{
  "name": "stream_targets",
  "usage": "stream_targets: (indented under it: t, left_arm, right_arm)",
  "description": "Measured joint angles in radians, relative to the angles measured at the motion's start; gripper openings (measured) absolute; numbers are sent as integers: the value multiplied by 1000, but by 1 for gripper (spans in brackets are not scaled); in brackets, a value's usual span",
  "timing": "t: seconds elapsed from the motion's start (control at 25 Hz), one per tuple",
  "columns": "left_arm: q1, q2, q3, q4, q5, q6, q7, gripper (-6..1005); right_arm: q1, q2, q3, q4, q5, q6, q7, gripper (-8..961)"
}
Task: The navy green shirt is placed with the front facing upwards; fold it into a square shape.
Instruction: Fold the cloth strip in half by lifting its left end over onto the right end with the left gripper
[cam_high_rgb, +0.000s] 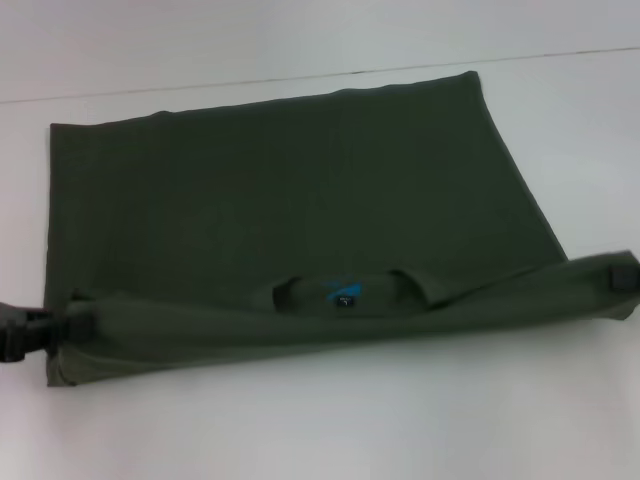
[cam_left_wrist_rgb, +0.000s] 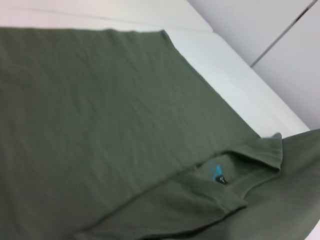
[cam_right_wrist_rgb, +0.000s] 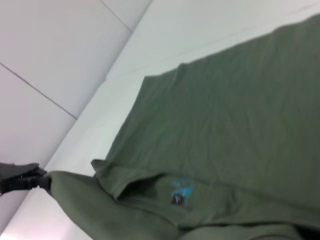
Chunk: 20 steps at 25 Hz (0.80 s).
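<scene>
Nearest the robot, along the near edge of the white surface (cam_high_rgb: 320, 420), the navy green shirt (cam_high_rgb: 290, 210) has its near portion raised and rolled over into a long band that spans from one side to the other. The left end effector (cam_high_rgb: 45, 328) is closed on the left end of this band; only its black body and finger tips show at the fabric edge. The right end effector (cam_high_rgb: 622, 275) is closed on the right end of the band, a dark finger pad showing against the cloth. At the middle of the band the crew neck opening (cam_high_rgb: 345, 290) faces up, exposing a black label (cam_high_rgb: 346, 299) with a blue logo (cam_high_rgb: 338, 290); no lettering on it can be read, and no chest print shows in any view. Beyond the band, the rest of the shirt lies flat and smooth on the surface, its far hem straight. Behind the hem, a thin dark seam (cam_high_rgb: 560, 55) crosses the pale background.
</scene>
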Motion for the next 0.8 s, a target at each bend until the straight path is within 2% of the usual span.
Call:
stream_targets:
  t: [0.2,0.48,0.8]
  left_arm:
    - [-4,13,-41,7,-34,4,0,53]
    - [-20,20,-51,40,-67,11,-11,53]
    - [-81,38,-43,10,-80,-23,-19,54]
  right_arm:
    - [40,-6,30,-12,0,12,27,35]
    - [84,-12,67,-45,1,28,76,35]
    - [126,-8,64,-50,2,95,116,35]
